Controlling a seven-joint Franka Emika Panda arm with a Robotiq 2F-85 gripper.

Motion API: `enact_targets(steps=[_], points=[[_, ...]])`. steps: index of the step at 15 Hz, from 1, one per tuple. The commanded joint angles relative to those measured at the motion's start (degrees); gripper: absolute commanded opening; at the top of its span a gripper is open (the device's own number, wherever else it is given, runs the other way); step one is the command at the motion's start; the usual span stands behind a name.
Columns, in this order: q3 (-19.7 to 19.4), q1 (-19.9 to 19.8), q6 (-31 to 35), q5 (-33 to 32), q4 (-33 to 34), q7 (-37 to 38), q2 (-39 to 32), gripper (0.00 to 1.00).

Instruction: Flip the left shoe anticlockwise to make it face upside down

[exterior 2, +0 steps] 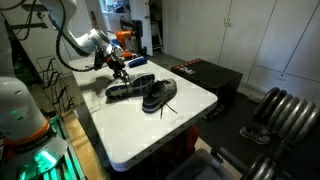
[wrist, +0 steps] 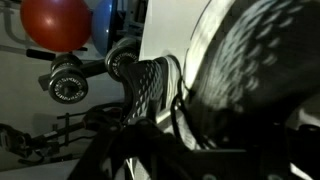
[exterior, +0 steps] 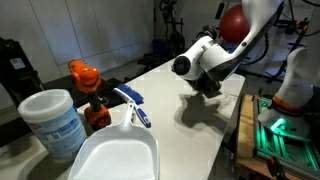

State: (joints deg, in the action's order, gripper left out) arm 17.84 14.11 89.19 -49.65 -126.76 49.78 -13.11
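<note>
**Desk.** The white desk (exterior 2: 150,135) carries a matching pair of dark mesh shoes with white soles. Both sit near the end of the desk closest to the arm.

**Left shoe.** In an exterior view, the left shoe (exterior 2: 128,88) lies lengthwise on the desk, directly below the hand, with its white sole showing broadly toward the camera. The second shoe (exterior 2: 158,95) lies just beside it, on the side away from the arm. At this resolution it cannot be determined whether the two shoes touch.

**Hand.** The hand (exterior 2: 122,70) points at a shallow slant toward the end of the left shoe nearest the arm. In an exterior view from the far end of the desk, the hand (exterior: 205,88) sits low over a dark shape on the desk. The fingers are spread; it cannot be determined from any view whether they contact the shoe.

**Wrist view.** Dark mesh fills much of the right half of the picture at very close range. It cannot be determined which shoe this is. A red ball (wrist: 58,22) and a dumbbell (wrist: 68,82) appear in the background.

**Other items.** At the far end of the desk stand a white dustpan (exterior: 115,155), a white tub (exterior: 50,120), an orange power drill (exterior: 85,75) and a blue brush (exterior: 132,105), all well apart from the shoes.
</note>
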Motion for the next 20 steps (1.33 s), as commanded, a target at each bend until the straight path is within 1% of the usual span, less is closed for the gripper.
enact_targets(steps=[1,3,5,8,11,13,16,18,20], points=[[-1.13,0.8,5.26,2.17,0.34,-1.52,0.17,1.0],[-1.23,0.55,9.84,3.11,-0.08,-1.26,1.27,1.0],[-1.47,-0.01,16.01,5.3,-0.78,-1.62,2.73,1.0],[-2.22,-0.63,24.59,10.96,-1.75,-3.48,5.25,1.0],[-3.42,-1.44,32.36,18.19,-3.87,-6.93,9.02,1.0],[-4.36,-2.05,36.51,24.82,-6.46,-10.45,12.74,1.0],[-5.84,-3.17,39.8,37.88,-11.96,-18.43,20.01,1.0],[-7.54,-3.51,40.26,47.07,-16.17,-24.49,25.22,1.0],[-9.63,-3.96,39.39,55.96,-20.32,-29.9,30.97,1.0]])
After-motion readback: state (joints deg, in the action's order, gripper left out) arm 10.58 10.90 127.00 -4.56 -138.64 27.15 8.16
